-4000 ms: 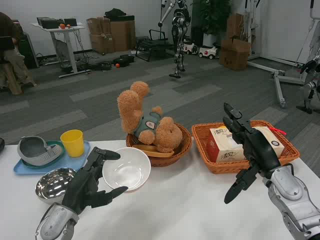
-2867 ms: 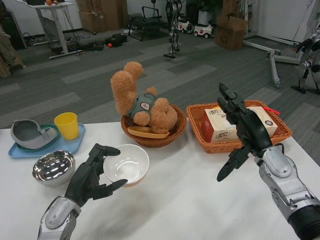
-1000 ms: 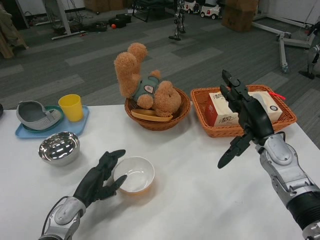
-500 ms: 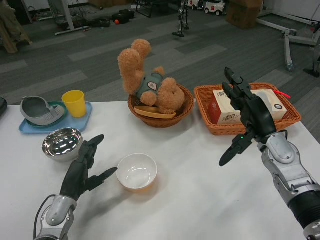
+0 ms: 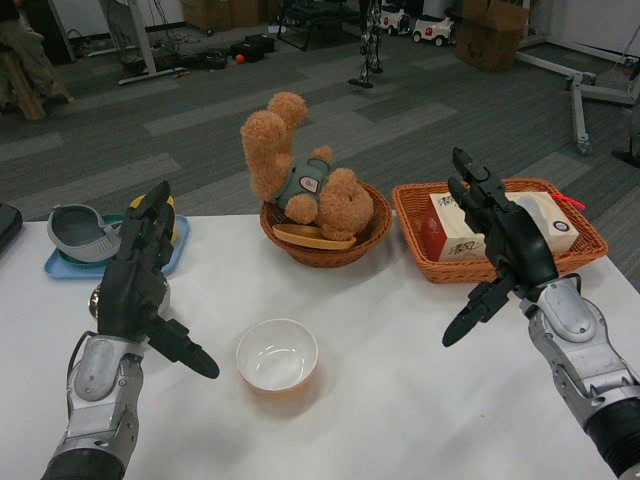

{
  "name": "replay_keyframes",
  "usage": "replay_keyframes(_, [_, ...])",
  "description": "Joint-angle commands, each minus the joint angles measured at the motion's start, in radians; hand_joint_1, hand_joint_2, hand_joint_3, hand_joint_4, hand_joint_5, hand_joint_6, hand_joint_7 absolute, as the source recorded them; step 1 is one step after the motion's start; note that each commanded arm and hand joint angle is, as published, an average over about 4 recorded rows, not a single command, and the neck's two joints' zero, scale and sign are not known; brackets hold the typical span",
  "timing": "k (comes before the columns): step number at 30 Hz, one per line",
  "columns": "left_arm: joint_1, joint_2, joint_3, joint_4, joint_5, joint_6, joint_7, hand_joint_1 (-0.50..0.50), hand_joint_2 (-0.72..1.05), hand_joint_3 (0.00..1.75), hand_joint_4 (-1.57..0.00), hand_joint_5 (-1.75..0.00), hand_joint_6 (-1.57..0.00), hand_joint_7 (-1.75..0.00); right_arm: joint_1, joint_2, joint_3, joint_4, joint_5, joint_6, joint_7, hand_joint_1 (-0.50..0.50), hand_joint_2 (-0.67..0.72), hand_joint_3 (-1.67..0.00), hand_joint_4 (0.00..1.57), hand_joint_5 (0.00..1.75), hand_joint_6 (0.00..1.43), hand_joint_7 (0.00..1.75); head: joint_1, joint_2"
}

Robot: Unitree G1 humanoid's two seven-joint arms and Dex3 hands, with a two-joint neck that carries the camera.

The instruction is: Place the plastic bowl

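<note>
The white plastic bowl (image 5: 277, 354) stands upright on the white table (image 5: 380, 400), near the middle front, with nothing touching it. My left hand (image 5: 137, 278) is raised to the left of the bowl, fingers spread and empty, well apart from it. My right hand (image 5: 498, 245) hovers open over the table's right side, in front of the rectangular wicker basket, holding nothing.
A round wicker basket (image 5: 330, 246) with a teddy bear (image 5: 305, 187) sits at the back middle. The rectangular wicker basket (image 5: 492, 262) holds boxes at the back right. A blue tray (image 5: 70, 264) with a grey bowl is at the back left, partly hidden by my left hand.
My left hand has let go of the bowl and risen up and away to the left. The bowl stays on the table. The right hand has hardly moved.
</note>
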Motion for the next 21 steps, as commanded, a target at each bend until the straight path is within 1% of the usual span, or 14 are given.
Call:
replay_keyframes(1, [0.001,0.008,-0.003,-0.062,-0.049,0.035,0.002,-0.48,-0.72,0.00,0.00,0.00,0.00,-0.35,0.000,-0.001,0.004,-0.006,0.008,-0.008,-0.005,-0.46,0.28,-0.02,0.00,0.00,0.00,0.00,-0.009,0.009])
replay_keyframes(4, [-0.001,0.014,-0.007,-0.086,-0.067,0.050,0.002,-0.48,-0.72,0.00,0.00,0.00,0.00,-0.35,-0.001,-0.002,0.005,-0.004,0.010,-0.008,-0.005,-0.46,0.28,-0.08,0.00,0.00,0.00,0.00,-0.016,0.015])
replay_keyframes(7, [-0.001,0.019,-0.013,-0.112,-0.084,0.081,-0.003,-0.48,-0.70,0.00,0.00,0.00,0.00,-0.35,-0.001,-0.003,0.006,-0.002,0.013,-0.008,-0.005,-0.46,0.28,-0.08,0.00,0.00,0.00,0.00,-0.022,0.022])
replay_keyframes(10, [0.001,0.032,-0.047,-0.127,-0.149,0.118,-0.020,-0.48,-0.68,0.00,0.00,0.00,0.00,-0.35,-0.001,-0.004,0.006,-0.002,0.020,-0.008,-0.005,-0.46,0.28,-0.06,0.00,0.00,0.00,0.00,-0.029,0.030])
replay_keyframes(12, [0.001,0.040,-0.062,-0.132,-0.172,0.130,-0.027,-0.48,-0.72,0.00,0.00,0.00,0.00,-0.35,-0.001,-0.004,0.006,-0.002,0.025,-0.008,-0.005,-0.46,0.28,-0.02,0.00,0.00,0.00,0.00,-0.038,0.047])
replay_keyframes(15, [0.002,0.046,-0.070,-0.149,-0.177,0.156,-0.037,-0.48,-0.72,0.00,0.00,0.00,0.00,-0.35,-0.001,-0.004,0.006,-0.002,0.031,-0.009,-0.005,-0.46,0.28,-0.06,0.00,0.00,0.00,0.00,-0.055,0.082])
replay_keyframes(17, [0.004,0.050,-0.077,-0.166,-0.178,0.180,-0.045,-0.48,-0.72,0.00,0.00,0.00,0.00,-0.35,-0.001,-0.004,0.006,-0.001,0.038,-0.013,-0.006,-0.46,0.28,-0.04,0.00,0.00,0.00,0.00,-0.069,0.104])
replay_keyframes(19, [0.004,0.052,-0.085,-0.179,-0.180,0.197,-0.053,-0.48,-0.72,0.00,0.00,0.00,0.00,-0.35,-0.001,-0.004,0.006,0.001,0.043,-0.018,-0.007,-0.46,0.31,-0.04,0.00,0.00,0.00,0.00,-0.073,0.107])
replay_keyframes(21, [0.003,0.052,-0.090,-0.185,-0.181,0.206,-0.060,-0.48,-0.70,0.00,0.00,0.00,0.00,-0.35,-0.001,-0.004,0.006,0.003,0.048,-0.023,-0.009,-0.46,0.34,-0.08,0.00,0.00,0.00,0.00,-0.087,0.130])
